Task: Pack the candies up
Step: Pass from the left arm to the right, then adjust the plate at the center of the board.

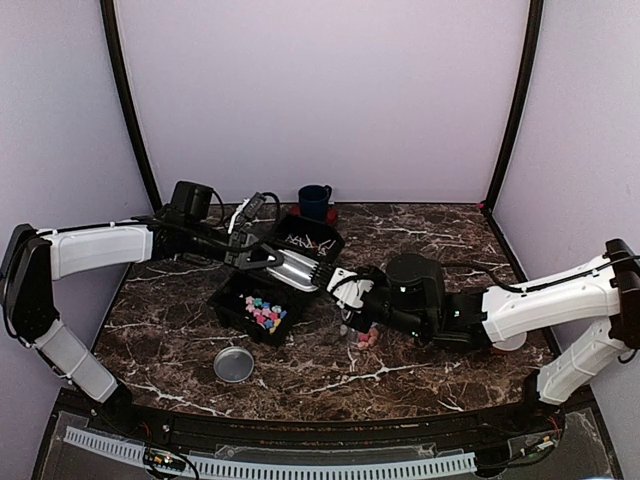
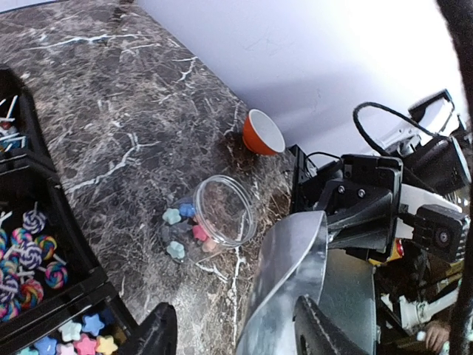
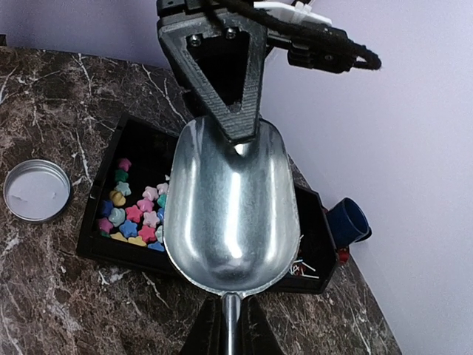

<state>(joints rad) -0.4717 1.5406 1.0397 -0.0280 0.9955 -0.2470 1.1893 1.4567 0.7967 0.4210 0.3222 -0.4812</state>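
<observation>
Candies (image 3: 137, 214), star-shaped and many-coloured, are being reached by way of the scoop (image 3: 229, 214), so the relation is being traced from the right pincer (image 3: 229, 329). Its fingers are being pressed together on the scoop's thin handle, and the scoop's long axis is being pointed straight away from it, hollow side up and empty. At the far rim the left pincer (image 2: 236, 319) is being held with its jaws apart; one finger is lying just beside the metal, and no grip is being made there. Below the bowl, and off to the left of its axis in the right wrist view, the candies are being carried in the near compartment of a black tray (image 3: 87, 248), partly hidden under the scoop. A clear jar (image 2: 222, 211) is standing upright on the counter (image 1: 420, 370), just beneath the right arm's wrist and well nearer to that arm than to the left one, with a few more pieces inside. By judgement, the coming move is being decided by that sideways offset: the mouth would need to be tipped down and leftward.
</observation>
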